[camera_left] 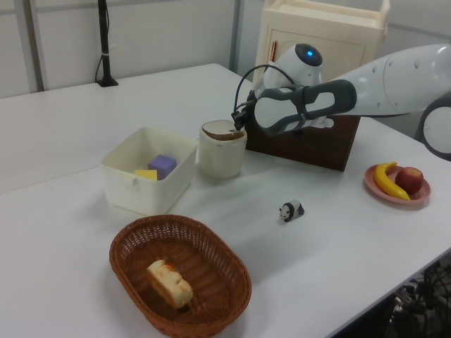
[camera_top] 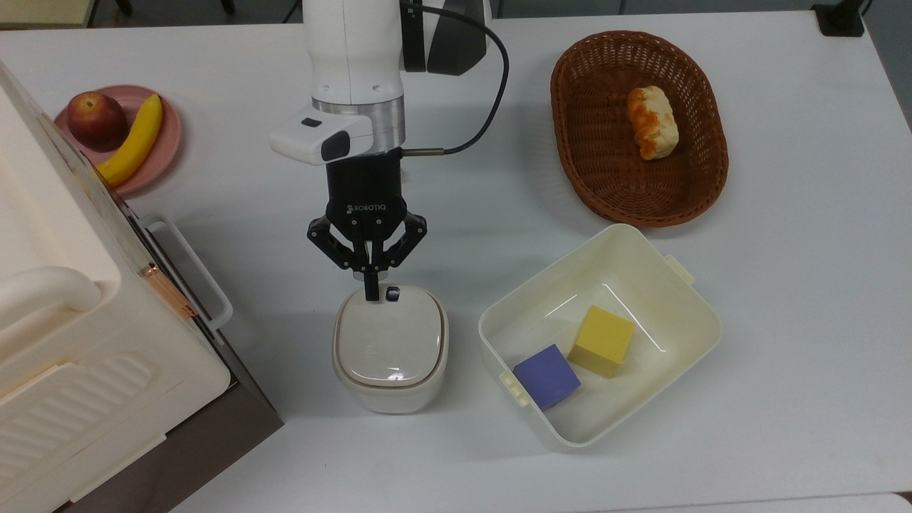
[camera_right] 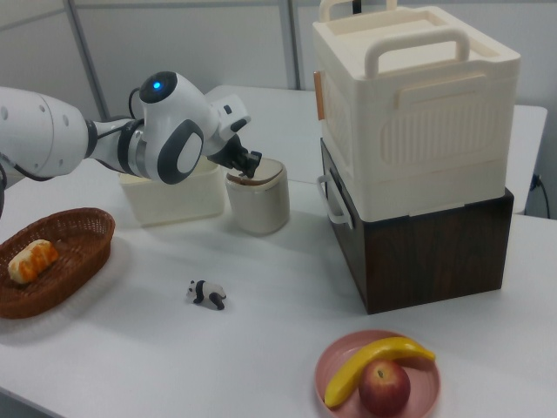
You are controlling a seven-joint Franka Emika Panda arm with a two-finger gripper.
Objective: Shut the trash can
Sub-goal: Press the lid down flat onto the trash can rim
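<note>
Robot lab, white table (camera_top: 784,285), staged toy panda (camera_right: 208,293), partition panels (camera_left: 162,32) behind

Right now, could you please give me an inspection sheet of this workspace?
Surface: white table, no spills seen.
Job's things: trash can, lid lying nearly flat on the rim.
Clutter: open tub with purple block and yellow block; basket with bread; plate with apple and banana; panda figure; cream appliance.
Grippers: gripper shut, tip at the lid's edge beside the black button.
Cables: black cable on the wrist.
Surroundings: partition panels, black pole at the table's edge.
</note>
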